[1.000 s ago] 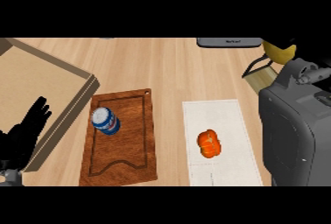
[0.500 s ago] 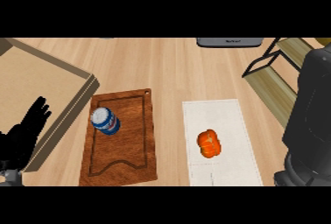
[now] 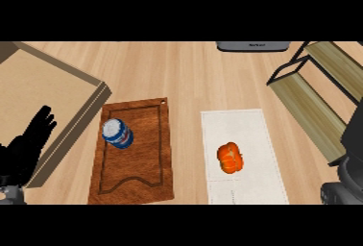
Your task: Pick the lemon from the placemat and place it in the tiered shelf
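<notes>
On the mat (image 3: 245, 126), a little nearer than its middle, we see a pumpkin (image 3: 230, 157), orange in colour. It lies free, its long axis running along the mat, away from us. At the far left the left robot hand (image 3: 27, 146) rests wide, fingers straight and up, holding nothing. A board (image 3: 142, 168) carrying a can (image 3: 117, 133) lies between it and the mat. At the right edge only a dark stretch of the right arm (image 3: 349, 161) shows, and we cannot tell how its robot hand is set. The pumpkin lies left of that arm, with bare mat and a strip of surface (image 3: 184, 72) between. We judge the right side nearer. The shelf (image 3: 312, 103) stands on that side too, beyond and right of the pumpkin. The pick is already done: the right arm has taken the yellow lemon to the shelf and now draws back.
</notes>
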